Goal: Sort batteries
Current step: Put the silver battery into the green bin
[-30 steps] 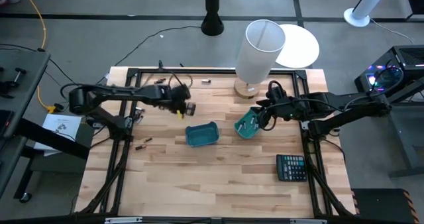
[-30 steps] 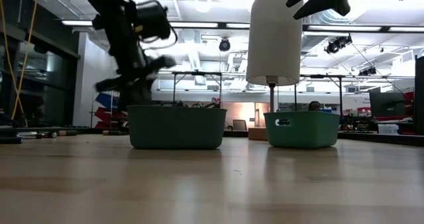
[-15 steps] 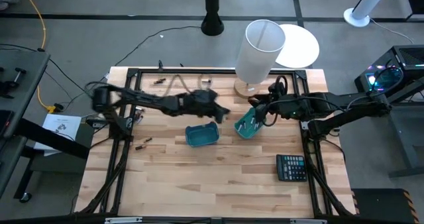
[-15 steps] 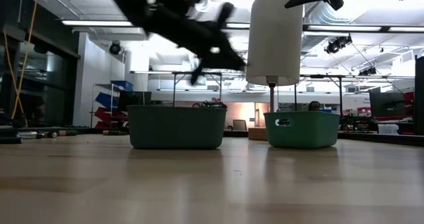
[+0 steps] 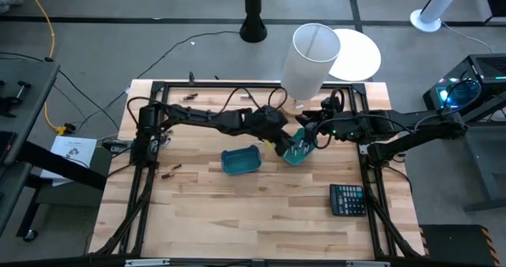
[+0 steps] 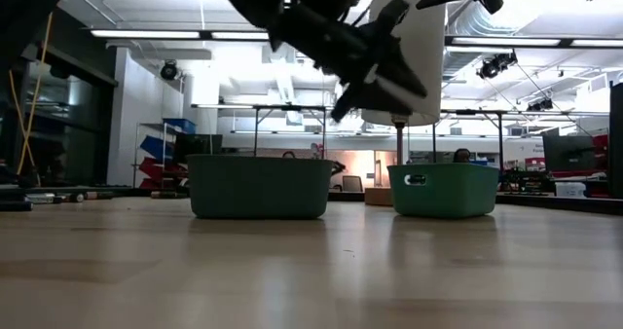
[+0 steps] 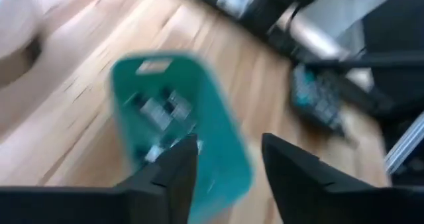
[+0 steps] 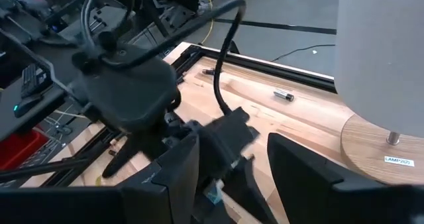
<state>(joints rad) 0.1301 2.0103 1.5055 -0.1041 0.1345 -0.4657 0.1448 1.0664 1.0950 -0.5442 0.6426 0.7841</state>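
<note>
Over the tilted teal bin (image 5: 299, 149) near the lamp base (image 5: 293, 106) your left pincer (image 5: 286, 147) hangs, its arm stretched across the counter (image 5: 261, 212) from the left. Your left wrist view looks down past two dark fingers (image 7: 173, 174) standing apart with nothing between them, onto that bin (image 7: 177, 121), where a few silvery-light batteries (image 7: 161, 111) lie on the floor of it; the view is blurred, so no writing on them can be read.

Your right pincer (image 5: 310, 129) sits just beside the same bin on its lamp side. In the right wrist view its fingers (image 8: 179, 164) are spread apart, empty, and the left arm's wrist (image 8: 129, 101) fills the space just ahead of them.

The second teal bin (image 5: 241, 160) stands upright near the counter's middle, to the left of the tilted one and apart from it. Loose batteries lie well away from both bins: a small cluster (image 5: 171, 171) by the left frame rail, and a couple (image 5: 190, 97) near the far edge. Your right wrist view shows one more battery (image 8: 283, 95) on the wood beside the lamp base (image 8: 382, 144), which carries a small label (image 8: 395, 160) that seems to read LAMP, the rest too small to tell.

A white lamp shade (image 5: 310, 58) rises over the far right part of the counter. The black calculator (image 5: 347, 198) lies near the right front, apart from everything else. On the floor to the left a printed sheet (image 5: 73, 151) shows, its text too small to read.
</note>
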